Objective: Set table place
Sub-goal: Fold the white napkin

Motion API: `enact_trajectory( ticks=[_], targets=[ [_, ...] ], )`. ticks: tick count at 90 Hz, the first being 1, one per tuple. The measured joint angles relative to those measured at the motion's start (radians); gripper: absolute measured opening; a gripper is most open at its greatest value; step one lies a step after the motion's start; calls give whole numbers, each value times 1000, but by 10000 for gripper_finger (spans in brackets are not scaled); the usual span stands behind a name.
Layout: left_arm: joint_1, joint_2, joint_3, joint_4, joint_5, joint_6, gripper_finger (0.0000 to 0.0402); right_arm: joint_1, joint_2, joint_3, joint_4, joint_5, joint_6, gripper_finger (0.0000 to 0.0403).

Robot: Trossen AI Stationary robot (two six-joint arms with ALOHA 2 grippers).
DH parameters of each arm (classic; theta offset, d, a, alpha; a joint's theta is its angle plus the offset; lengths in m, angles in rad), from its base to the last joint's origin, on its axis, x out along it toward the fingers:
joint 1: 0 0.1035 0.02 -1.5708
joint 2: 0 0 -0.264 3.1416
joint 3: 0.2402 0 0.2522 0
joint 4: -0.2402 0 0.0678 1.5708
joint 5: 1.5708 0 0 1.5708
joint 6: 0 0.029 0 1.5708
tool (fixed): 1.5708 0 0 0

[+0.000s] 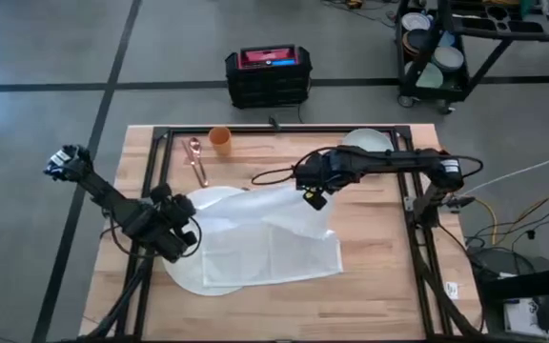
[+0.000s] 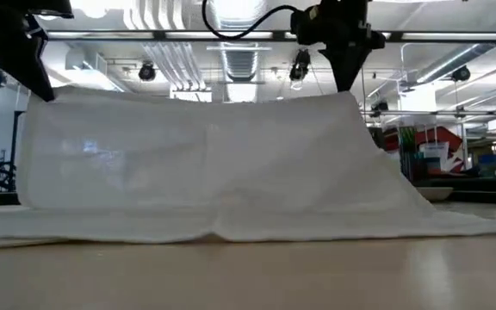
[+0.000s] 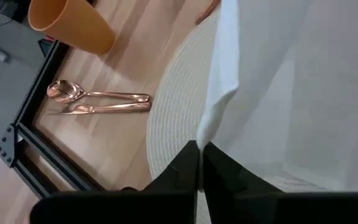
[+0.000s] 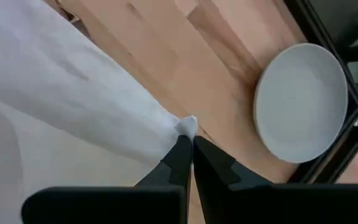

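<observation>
A white cloth (image 1: 265, 238) is held up between my two grippers. Its lower part lies on the table (image 1: 370, 286) and over the round white mat (image 1: 208, 202), the place. My left gripper (image 1: 187, 236) is shut on the cloth's left end, and my right gripper (image 1: 313, 195) is shut on its far right corner. In the low view the cloth (image 2: 205, 164) hangs like a curtain from both grippers, and its bottom edge rests on the wood. The woven mat (image 3: 176, 115) shows beside the cloth in the left wrist view. My left gripper pinches the cloth's edge (image 3: 201, 138) between its two shut fingers. That end is lifted clear of the mat, and the cloth hangs down from it; one layer or several, I cannot tell. My right gripper pinches a bunched corner of the cloth (image 4: 188, 126) between its two fingertips, coming from above. The corner is raised above the table, and the cloth slopes down from it, drawn fairly taut toward the left gripper.
A pale plate (image 1: 368, 140) lies at the table's far right edge, also in the right wrist view (image 4: 300, 102). An orange cup (image 1: 220, 138) and copper cutlery (image 1: 196, 160) sit at the far left. A black crate (image 1: 268, 74) stands on the floor beyond the table.
</observation>
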Motion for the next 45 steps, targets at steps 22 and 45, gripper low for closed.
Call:
enact_trajectory(
  ticks=[22, 45],
  targets=[
    [80, 0, 26, 3, -29, 85, 0, -33, -41, -29, -2, 20, -10, 0],
    [150, 0, 26, 6, -32, 175, 0, -59, -56, -43, 1, 40, -36, 0]
  ],
)
